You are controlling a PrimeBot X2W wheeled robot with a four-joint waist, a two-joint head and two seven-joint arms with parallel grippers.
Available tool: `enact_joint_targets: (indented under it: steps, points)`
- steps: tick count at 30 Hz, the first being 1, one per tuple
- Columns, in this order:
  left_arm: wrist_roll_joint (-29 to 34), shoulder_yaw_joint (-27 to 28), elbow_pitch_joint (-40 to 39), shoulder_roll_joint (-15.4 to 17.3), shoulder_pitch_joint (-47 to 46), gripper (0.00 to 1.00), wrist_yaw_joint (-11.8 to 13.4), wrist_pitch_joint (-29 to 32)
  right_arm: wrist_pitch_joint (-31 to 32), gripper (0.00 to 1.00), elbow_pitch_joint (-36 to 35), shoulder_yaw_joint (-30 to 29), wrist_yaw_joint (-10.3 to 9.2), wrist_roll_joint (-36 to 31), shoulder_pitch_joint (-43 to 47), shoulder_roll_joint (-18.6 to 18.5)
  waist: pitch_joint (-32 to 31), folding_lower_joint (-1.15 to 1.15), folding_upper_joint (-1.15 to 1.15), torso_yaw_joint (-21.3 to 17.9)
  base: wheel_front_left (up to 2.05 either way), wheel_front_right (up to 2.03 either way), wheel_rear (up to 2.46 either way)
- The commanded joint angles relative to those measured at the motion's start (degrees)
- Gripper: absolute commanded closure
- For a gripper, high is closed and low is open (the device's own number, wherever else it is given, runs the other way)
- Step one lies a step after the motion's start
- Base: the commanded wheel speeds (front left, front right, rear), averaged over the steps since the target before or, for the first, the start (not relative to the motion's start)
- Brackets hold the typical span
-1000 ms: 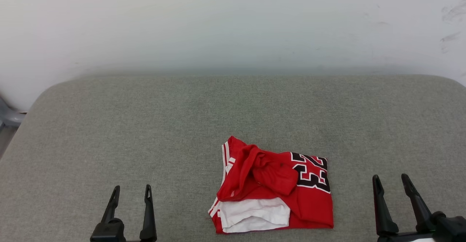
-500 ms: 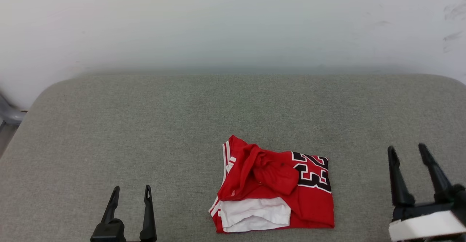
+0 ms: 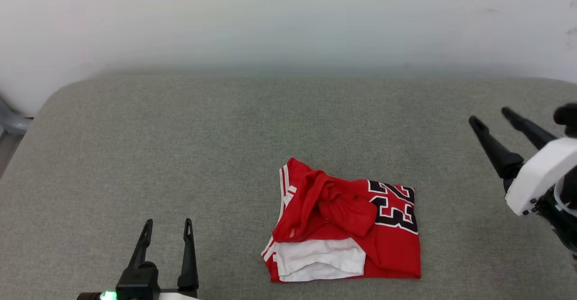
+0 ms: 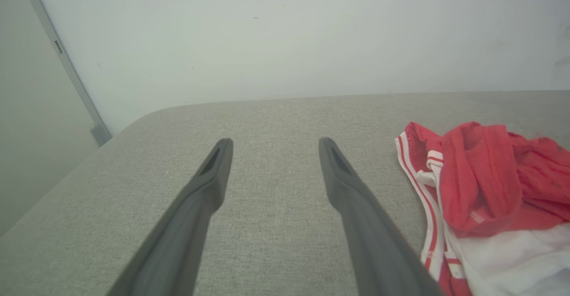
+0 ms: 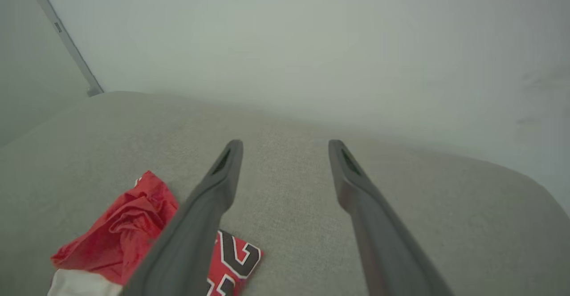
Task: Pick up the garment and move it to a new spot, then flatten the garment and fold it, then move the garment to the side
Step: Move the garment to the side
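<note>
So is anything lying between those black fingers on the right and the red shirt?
Nothing visible. Bare grey cushion lies between the right gripper, fingers open, and the garment; they are apart.

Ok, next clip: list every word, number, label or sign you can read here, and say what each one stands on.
"23": large black numerals with a white outline, printed on the red garment, lying sideways in the head view.
Small white mark on a red fold of the garment: too small to read.
Tiny print on the garment's striped trim: too small to read.
No other writing can be read.
</note>
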Motion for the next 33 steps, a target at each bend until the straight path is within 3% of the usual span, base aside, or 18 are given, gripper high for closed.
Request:
enact_joint_targets:
  steps: [1,7,12,25,33]
  points:
    - [0.16,-0.02,-0.22,-0.08,-0.87,0.00,-0.06,-0.11,4.88,0.00,0.96,1.49,-0.06,3.41,-1.63,-1.32,0.88,0.00,0.00,0.48,0.00,0.00,0.00]
    - [0.32,-0.56,-0.38,-0.37,-2.50,0.00,-0.14,-0.11,23.39,0.00,4.14,6.94,-0.05,14.75,-3.19,-4.85,3.17,0.00,0.00,1.71,0.00,0.00,0.00]
    - [0.33,-1.42,-0.33,-0.69,-4.14,0.00,-0.22,-0.11,30.45,0.00,6.66,9.88,-0.05,19.54,-1.48,-5.82,5.52,0.00,0.00,3.22,0.00,0.00,0.00]
    - [0.28,-2.26,0.60,-1.02,-7.73,0.00,-0.52,-0.11,28.82,0.00,14.30,16.68,-0.06,24.07,-2.78,-1.92,10.28,0.00,0.00,5.94,0.00,0.00,0.00]
    - [0.19,-2.32,1.38,-1.18,-8.96,0.00,-0.40,-0.11,23.20,0.00,18.97,22.29,-0.07,25.69,-2.77,0.10,10.83,0.00,0.00,6.61,0.00,0.00,0.00]
